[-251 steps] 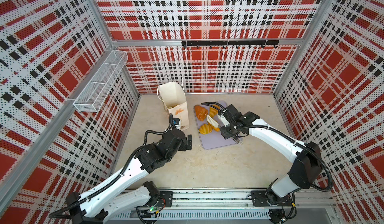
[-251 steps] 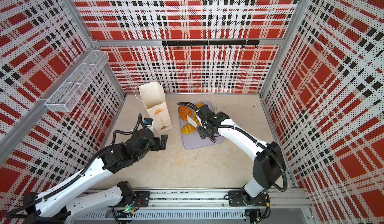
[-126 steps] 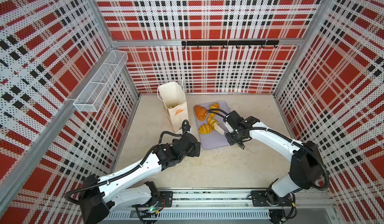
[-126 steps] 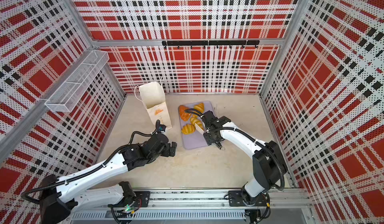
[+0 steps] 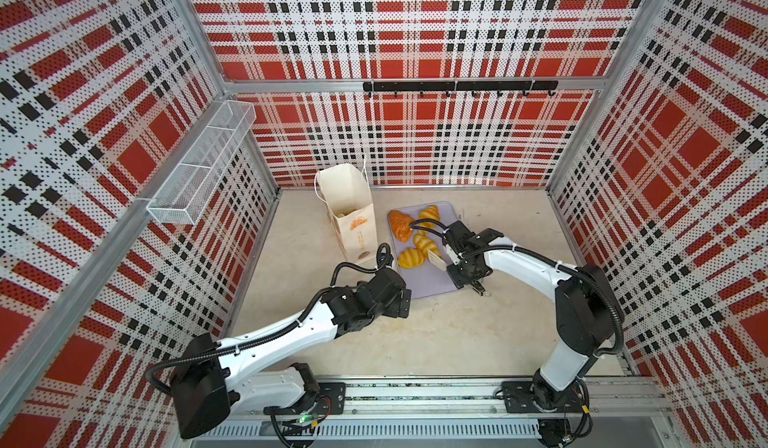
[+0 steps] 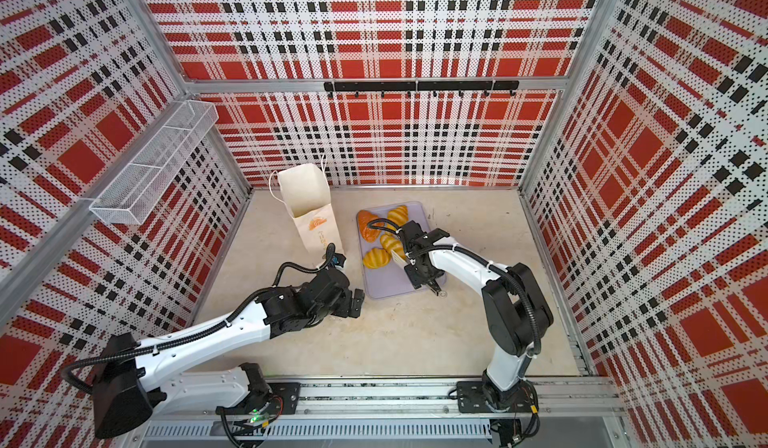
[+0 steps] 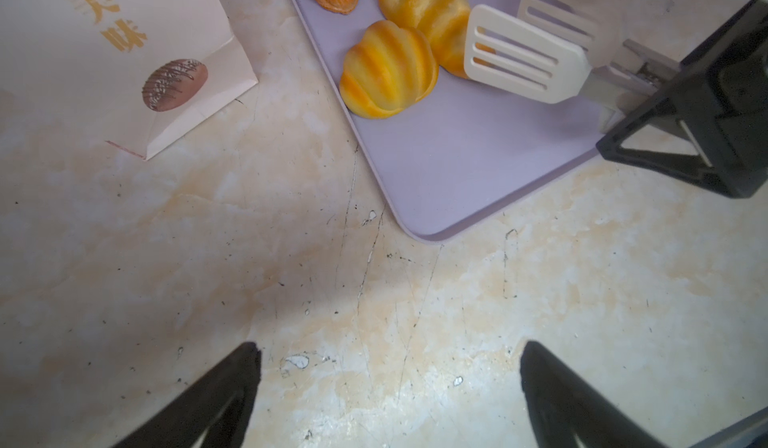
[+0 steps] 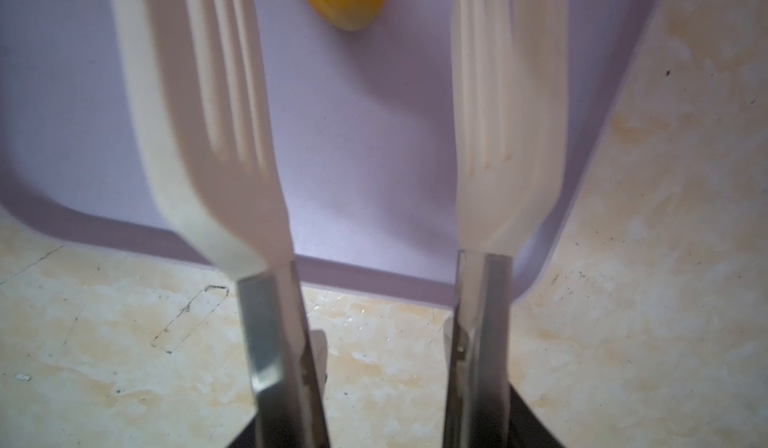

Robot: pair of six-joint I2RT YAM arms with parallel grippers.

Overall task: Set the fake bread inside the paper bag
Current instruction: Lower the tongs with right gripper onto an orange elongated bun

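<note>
The paper bag (image 5: 351,213) stands upright and open at the back left, and its lower corner shows in the left wrist view (image 7: 104,51). Several pieces of fake bread lie on the lilac tray (image 5: 432,284): a reddish-brown croissant (image 5: 400,226), a yellow croissant (image 5: 429,216) and two yellow rolls (image 5: 410,258). My right gripper (image 5: 457,261) is shut on white slotted tongs (image 7: 523,55). The tongs' blades (image 8: 199,113) stand apart just beside the rolls, with nothing between them. My left gripper (image 7: 388,348) is open over bare table off the tray's front left corner.
A white wire-mesh basket (image 5: 203,163) hangs on the left wall and a black hook rail (image 5: 457,86) runs along the back wall. Plaid walls close in three sides. The bag (image 6: 309,213) stands close to the tray's left edge.
My left arm has swung away from the bag, rightward and toward the front, to the tray's front left corner. The right gripper has drawn the tongs back a little from over the bread.
</note>
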